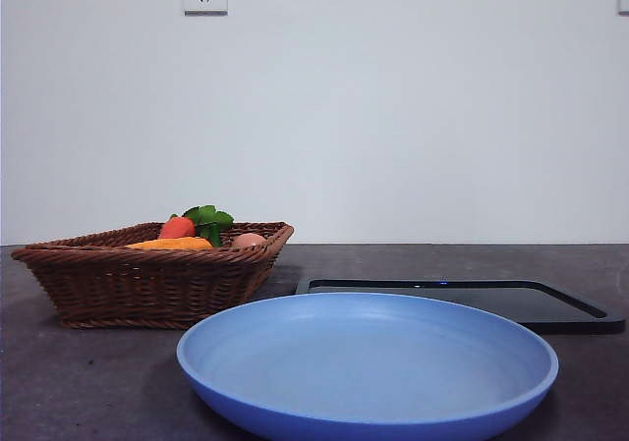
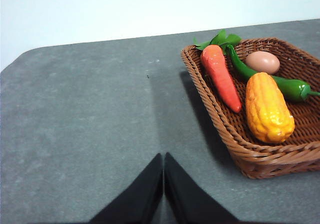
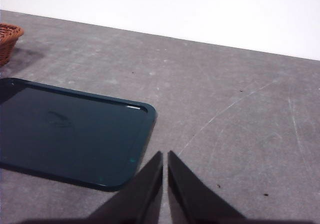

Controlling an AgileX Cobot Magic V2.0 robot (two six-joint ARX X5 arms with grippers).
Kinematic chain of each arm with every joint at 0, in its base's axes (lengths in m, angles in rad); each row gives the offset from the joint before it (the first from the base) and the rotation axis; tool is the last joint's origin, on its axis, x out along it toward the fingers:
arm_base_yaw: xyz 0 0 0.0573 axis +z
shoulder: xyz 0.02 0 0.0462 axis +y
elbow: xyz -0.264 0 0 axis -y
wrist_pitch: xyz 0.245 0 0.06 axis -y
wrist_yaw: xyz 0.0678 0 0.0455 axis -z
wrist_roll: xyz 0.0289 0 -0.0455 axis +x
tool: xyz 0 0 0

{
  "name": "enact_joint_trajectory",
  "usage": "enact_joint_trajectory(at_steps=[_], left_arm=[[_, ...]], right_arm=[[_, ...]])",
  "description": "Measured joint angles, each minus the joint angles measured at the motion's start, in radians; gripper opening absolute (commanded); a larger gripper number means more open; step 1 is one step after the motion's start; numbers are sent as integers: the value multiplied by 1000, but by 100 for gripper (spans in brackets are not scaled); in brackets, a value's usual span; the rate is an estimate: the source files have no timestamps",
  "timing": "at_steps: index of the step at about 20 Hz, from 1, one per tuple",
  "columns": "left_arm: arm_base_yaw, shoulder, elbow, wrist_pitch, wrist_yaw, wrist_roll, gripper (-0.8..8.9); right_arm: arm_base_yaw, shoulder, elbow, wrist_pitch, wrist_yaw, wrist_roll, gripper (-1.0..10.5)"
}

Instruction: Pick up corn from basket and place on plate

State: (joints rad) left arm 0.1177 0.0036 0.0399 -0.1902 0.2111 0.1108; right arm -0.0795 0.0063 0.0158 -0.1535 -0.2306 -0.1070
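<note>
The left gripper [image 2: 163, 156] is seen with jaws pressed together, empty, above bare table [image 2: 90, 124] beside the basket [image 2: 220, 119]. The corn [image 2: 267, 107] lies inside it (next to a carrot [image 2: 221, 77]). The right gripper [image 3: 165, 154], likewise closed, hangs near the black tray [image 3: 65, 129]. The plate [image 1: 366, 367] sits bare.

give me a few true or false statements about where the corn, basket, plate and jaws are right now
1. The corn lies in the basket. True.
2. The plate already holds the carrot. False: the plate holds nothing; the carrot lies in the basket.
3. The left gripper is shut on the corn. False: its jaws are shut over bare table, apart from the basket.
4. A green pepper and an egg share the basket with the corn. True.
5. The right gripper hangs beside the black tray, its jaws shut on nothing. True.
</note>
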Motion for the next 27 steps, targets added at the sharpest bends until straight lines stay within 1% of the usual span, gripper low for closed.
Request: enact_joint_trajectory(at_steps=[3, 5, 9, 13, 18, 20, 22, 25, 27], left_arm=[[0, 0, 0, 0, 0, -58, 7], [0, 0, 0, 0, 0, -116, 7], [0, 0, 0, 1, 0, -253, 6], [0, 0, 0, 1, 0, -360, 6], [0, 0, 0, 2, 2, -505, 6], [0, 0, 1, 1, 21, -546, 6], [0, 0, 10, -10, 64, -576, 6], [0, 4, 49, -20, 109, -610, 6], [0, 11, 89, -23, 121, -630, 6]], right_arm=[[0, 0, 0, 17, -1, 13, 3], [0, 0, 0, 46, -14, 45, 3], [0, 0, 0, 88, -31, 150, 3], [0, 0, 0, 140, -30, 269, 3], [0, 0, 0, 145, -31, 398, 3], [0, 0, 5, 142, -34, 455, 3], [0, 0, 29, 132, -37, 500, 3], [0, 0, 92, 106, -28, 534, 3], [0, 2, 137, 74, -24, 542, 3]])
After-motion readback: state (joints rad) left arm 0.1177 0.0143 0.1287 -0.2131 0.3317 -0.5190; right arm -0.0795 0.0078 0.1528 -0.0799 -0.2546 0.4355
